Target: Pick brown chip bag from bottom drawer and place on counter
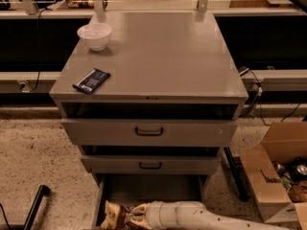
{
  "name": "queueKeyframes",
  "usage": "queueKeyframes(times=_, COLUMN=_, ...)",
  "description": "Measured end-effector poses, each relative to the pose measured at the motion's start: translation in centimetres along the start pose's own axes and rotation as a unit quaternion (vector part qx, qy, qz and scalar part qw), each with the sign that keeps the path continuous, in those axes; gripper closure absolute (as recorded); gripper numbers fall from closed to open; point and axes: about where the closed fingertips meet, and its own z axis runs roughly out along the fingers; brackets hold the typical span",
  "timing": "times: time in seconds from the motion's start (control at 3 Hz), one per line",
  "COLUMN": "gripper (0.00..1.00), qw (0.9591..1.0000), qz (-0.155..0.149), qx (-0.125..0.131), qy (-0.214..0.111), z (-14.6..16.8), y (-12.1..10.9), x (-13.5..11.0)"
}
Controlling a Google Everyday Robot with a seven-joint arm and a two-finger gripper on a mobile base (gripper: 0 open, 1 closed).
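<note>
The grey metal counter (158, 56) fills the middle of the view, a broad flat top wider than the drawers beneath it. Below it sit three grey drawers. The top drawer (192, 133) and the middle drawer (192, 165) each carry a black handle and stand slightly out from the cabinet face. The bottom drawer (148, 188) is open toward the camera, with its shallow grey tray showing at the lower edge of the view.

The robot's white arm (192, 217) comes in from the lower right and lies low across the front of the bottom drawer, pointing left. To the right of the cabinet, on the speckled floor (33, 152), an open cardboard box (268, 176) holds assorted packets and cans.

The brown chip bag (114, 215) lies in the left front part of the bottom drawer, crinkled, cream-yellow with dark markings. It is partly cut off by the lower edge of the view. The hand (136, 214) is at the end of the arm, inside the drawer and right against the bag's right side. The hand is clamped on the bag.

On the counter, a white bowl (94, 36) stands near the back left corner. A dark blue bar wrapper (91, 80) lies flat near the front left edge, well apart from the bowl.
</note>
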Motion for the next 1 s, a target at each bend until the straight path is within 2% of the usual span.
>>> queueKeyframes(times=0.33, gripper=1.00, qw=0.9982, qz=-0.035, qx=0.028, qy=-0.040, z=-6.9, y=-4.2, x=-5.5)
queueKeyframes(times=0.67, gripper=1.00, qw=0.9944, qz=-0.051, qx=0.051, qy=-0.077, z=-16.3, y=-10.8, x=-7.9)
queueKeyframes(times=1.0, gripper=1.00, qw=0.9944, qz=-0.051, qx=0.051, qy=-0.077, z=-16.3, y=-10.8, x=-7.9)
